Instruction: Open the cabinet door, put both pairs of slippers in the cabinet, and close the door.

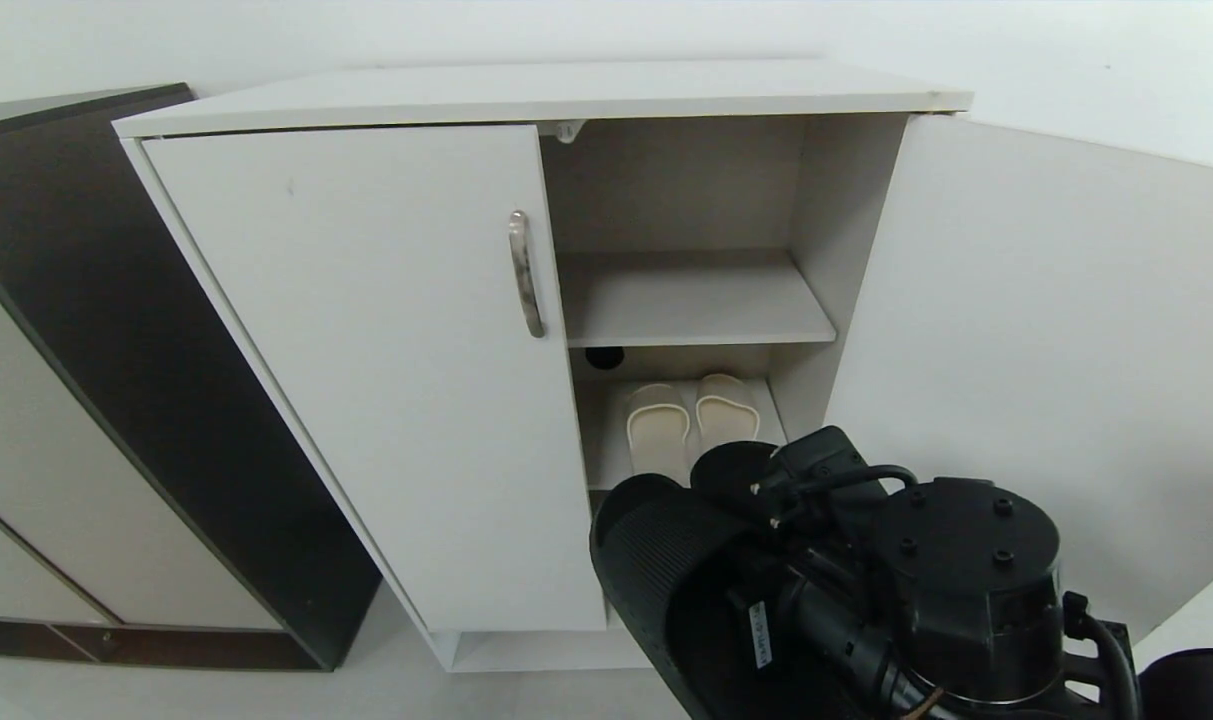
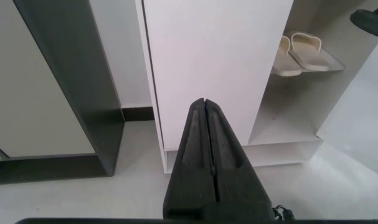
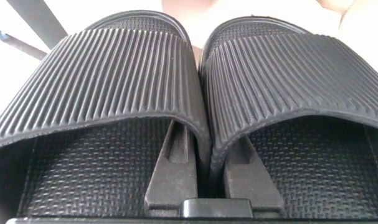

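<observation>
The right end effector (image 3: 207, 171) pinches the black slippers (image 1: 656, 560) together by their inner walls, low in the head frame's centre, with the toes pointing up-frame into the cabinet (image 1: 526, 95) opening. The beige slippers (image 1: 691, 420) lie just above them (same axis). The upper shelf (image 1: 696, 300) offers room, and the open door (image 1: 1046, 350) borders the right. The left end effector (image 2: 204, 106) is closed on nothing.

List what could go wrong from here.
1. The right end effector pinches the black slippers only by inner edges; one might slip out.
2. The cream slippers fill much of their shelf; a placement there could knock them.
3. The left door is shut, so the slippers could clip its edge.
</observation>
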